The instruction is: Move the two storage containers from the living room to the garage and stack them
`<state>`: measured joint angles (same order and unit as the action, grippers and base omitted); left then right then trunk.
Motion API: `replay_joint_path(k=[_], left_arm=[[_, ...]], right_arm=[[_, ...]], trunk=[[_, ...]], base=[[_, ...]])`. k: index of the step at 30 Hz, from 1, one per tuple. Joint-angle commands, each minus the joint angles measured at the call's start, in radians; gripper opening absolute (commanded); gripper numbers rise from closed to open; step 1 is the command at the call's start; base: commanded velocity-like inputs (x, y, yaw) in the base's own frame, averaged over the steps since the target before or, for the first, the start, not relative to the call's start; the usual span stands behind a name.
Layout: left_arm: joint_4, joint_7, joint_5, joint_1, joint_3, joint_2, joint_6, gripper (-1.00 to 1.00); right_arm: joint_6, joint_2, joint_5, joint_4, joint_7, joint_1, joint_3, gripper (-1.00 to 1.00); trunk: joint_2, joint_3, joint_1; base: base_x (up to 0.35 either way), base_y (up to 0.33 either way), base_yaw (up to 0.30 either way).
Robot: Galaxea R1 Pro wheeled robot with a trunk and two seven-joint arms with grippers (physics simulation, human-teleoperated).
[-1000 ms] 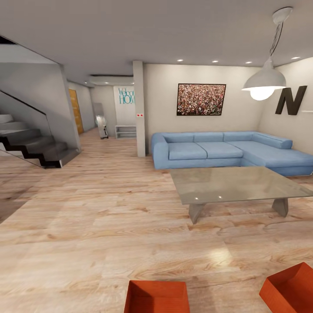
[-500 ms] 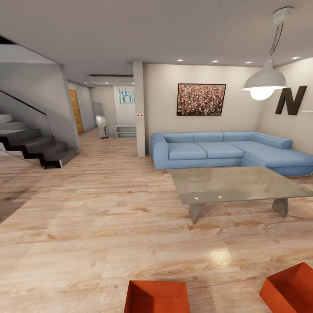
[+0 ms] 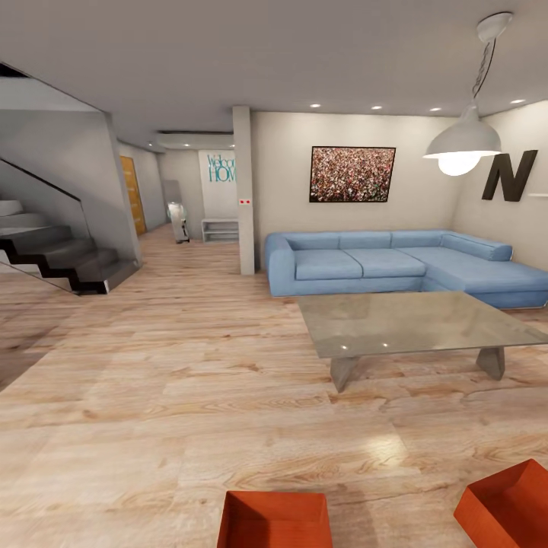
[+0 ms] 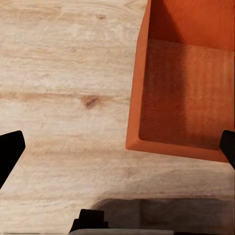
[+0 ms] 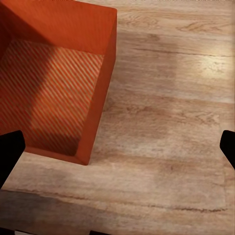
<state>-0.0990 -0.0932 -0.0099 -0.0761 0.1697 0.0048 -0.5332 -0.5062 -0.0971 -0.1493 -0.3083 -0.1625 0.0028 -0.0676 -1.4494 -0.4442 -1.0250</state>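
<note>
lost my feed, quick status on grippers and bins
Both grippers open, empty. Two bins on the wood floor, empty, apart. Coffee table ahead right.

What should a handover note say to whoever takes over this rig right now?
Left gripper: open, empty, above the floor beside a container.
Right gripper: open, empty, likewise.
Both orange storage containers sit upright and empty on the wood floor of the living room, apart from each other: one straight ahead, one to the right, near the coffee table.
Done: nothing carried yet.
Left: grasp each container, carry both to the garage, stack them.
</note>
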Motion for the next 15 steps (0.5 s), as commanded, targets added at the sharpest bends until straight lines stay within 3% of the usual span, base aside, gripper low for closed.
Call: replay_joint_path(k=[1,15], left_arm=[[0.001,-0.009,-0.001,-0.001,0.008,0.000,0.003,1.00],[-0.021,0.002,0.003,-0.001,0.010,0.006,0.009,1.00]], right_arm=[[-0.002,0.000,-0.009,-0.002,-0.004,0.000,-0.007,1.00],[0.000,0.002,-0.007,-0.006,-0.005,0.000,-0.006,1.00]], trunk=[[0.000,-0.001,0.000],[0.000,-0.010,0.000]], base=[[0.000,0.000,0.000],[0.000,0.000,0.000]])
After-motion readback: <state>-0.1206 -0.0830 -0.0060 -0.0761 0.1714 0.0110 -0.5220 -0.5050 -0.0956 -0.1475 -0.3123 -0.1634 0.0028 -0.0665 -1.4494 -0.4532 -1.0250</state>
